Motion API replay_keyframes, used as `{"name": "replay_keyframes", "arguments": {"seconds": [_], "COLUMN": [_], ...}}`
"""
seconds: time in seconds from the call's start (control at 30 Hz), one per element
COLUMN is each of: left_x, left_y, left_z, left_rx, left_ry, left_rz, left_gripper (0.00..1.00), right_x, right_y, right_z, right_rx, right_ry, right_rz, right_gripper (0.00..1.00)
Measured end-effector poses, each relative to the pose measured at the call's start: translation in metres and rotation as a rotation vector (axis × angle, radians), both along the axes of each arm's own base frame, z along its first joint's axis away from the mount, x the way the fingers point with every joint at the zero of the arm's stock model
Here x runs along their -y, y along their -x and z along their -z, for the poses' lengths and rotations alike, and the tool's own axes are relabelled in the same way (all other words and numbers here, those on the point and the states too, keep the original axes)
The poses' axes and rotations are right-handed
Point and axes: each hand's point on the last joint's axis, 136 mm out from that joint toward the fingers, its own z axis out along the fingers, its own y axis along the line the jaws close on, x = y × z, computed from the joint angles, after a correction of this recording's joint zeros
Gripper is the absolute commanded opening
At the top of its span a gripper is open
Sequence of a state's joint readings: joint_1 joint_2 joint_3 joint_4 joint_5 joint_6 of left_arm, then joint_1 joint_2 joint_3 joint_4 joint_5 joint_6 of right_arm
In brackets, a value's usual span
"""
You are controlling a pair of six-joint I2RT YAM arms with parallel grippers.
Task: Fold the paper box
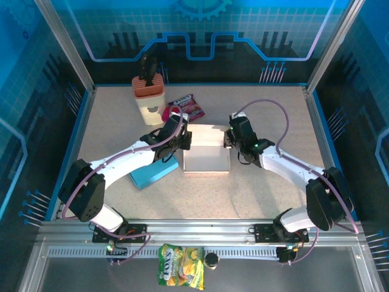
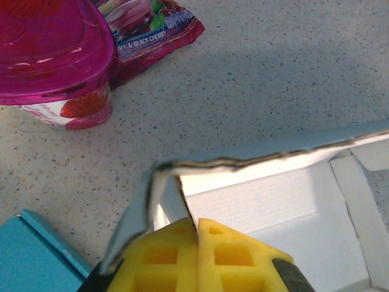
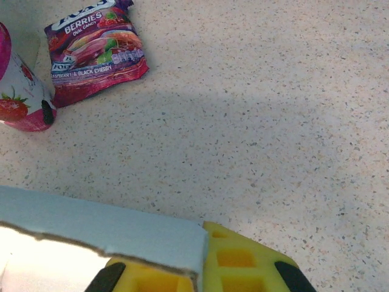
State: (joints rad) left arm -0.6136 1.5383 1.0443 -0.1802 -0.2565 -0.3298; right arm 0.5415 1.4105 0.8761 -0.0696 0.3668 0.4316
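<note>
Currently, paper box sits mid-desk: shallow open tray, white card inside, grey-blue outside, raw wavy edge. Left pincer clamped tight on far-left wall corner. Right pincer clamped on far-right wall end. Best handling: move both ends together, bend along crease, avoid tearing thin card. Yellow pads waffle-gridded; desk speckled, matte.

- Cream holder with orange slotted top: upright at 11 o'clock on the speckled surface, with a black handle standing in it.
- Pink strawberry cup: just beside the berry pouch, at 12 o'clock.
- Blue flat box: at 8 o'clock.
- Yellow-green sweet bag: at 6 o'clock, on the near rail.
</note>
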Motion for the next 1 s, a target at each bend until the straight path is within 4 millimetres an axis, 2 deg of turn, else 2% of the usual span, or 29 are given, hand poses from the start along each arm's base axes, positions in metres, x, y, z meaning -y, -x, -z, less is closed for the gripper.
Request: {"name": "replay_keyframes", "arguments": {"seconds": [0.23,0.43,0.87,1.0], "left_x": [0.006,0.013,0.019,0.028], "left_y": [0.001,0.019,0.05,0.064], "left_z": [0.013,0.021,0.042,0.049], "left_rx": [0.082,0.154,0.201,0.204], "left_ry": [0.031,0.076,0.11,0.119], "left_rz": [0.054,0.115,0.172,0.212], "left_gripper": [0.0,0.0,0.0,0.0], "right_x": [0.007,0.013,0.008,-0.002], "right_y": [0.013,0.024,0.051,0.062], "right_z": [0.013,0.015,0.022,0.021], "right_rx": [0.106,0.184,0.287,0.303], "right_ry": [-0.075,-0.113,-0.087,-0.099], "right_rz": [0.007,0.022,0.033,-0.01], "right_gripper": [0.0,0.0,0.0,0.0]}}
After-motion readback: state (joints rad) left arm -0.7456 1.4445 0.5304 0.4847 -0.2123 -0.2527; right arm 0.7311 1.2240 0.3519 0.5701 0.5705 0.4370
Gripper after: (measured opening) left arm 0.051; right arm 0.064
